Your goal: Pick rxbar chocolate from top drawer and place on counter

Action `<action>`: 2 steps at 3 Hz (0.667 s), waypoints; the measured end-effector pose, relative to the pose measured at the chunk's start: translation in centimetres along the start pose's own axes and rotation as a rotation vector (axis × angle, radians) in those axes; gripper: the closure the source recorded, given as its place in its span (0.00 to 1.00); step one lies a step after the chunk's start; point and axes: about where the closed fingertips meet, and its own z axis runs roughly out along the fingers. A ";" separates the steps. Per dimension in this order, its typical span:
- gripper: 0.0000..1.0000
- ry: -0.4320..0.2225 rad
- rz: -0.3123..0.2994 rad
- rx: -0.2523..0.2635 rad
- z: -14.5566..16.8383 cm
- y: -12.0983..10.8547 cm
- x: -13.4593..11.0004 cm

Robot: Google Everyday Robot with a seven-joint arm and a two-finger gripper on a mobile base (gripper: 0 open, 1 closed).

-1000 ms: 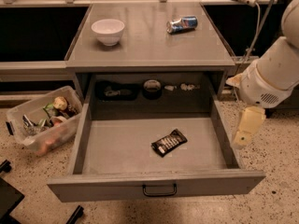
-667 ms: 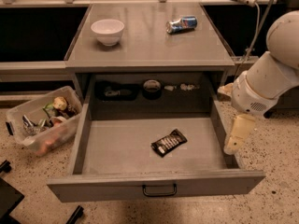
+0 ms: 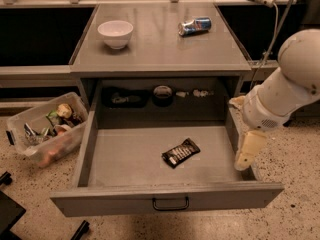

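The rxbar chocolate [image 3: 180, 152], a flat black wrapper with white lettering, lies on the floor of the open top drawer [image 3: 165, 196], right of centre. My gripper [image 3: 243, 161] hangs from the white arm [image 3: 292, 81] at the drawer's right wall, pointing down, to the right of the bar and apart from it. It holds nothing that I can see. The counter [image 3: 155, 46] is the grey top above the drawer.
On the counter are a white bowl [image 3: 115, 33] at the left and a blue-and-silver can [image 3: 194, 25] on its side at the back right. Small dark items [image 3: 162, 94] sit in the recess behind the drawer. A clear plastic bin [image 3: 47, 129] of clutter lies on the floor at the left.
The arm has swung left and down, bringing my gripper from outside the drawer's right side to its right wall. The bar has not moved.
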 end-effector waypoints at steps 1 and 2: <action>0.00 -0.032 -0.072 0.028 5.4 -0.4 -1.6; 0.00 -0.078 -0.128 0.060 9.6 -1.8 -3.5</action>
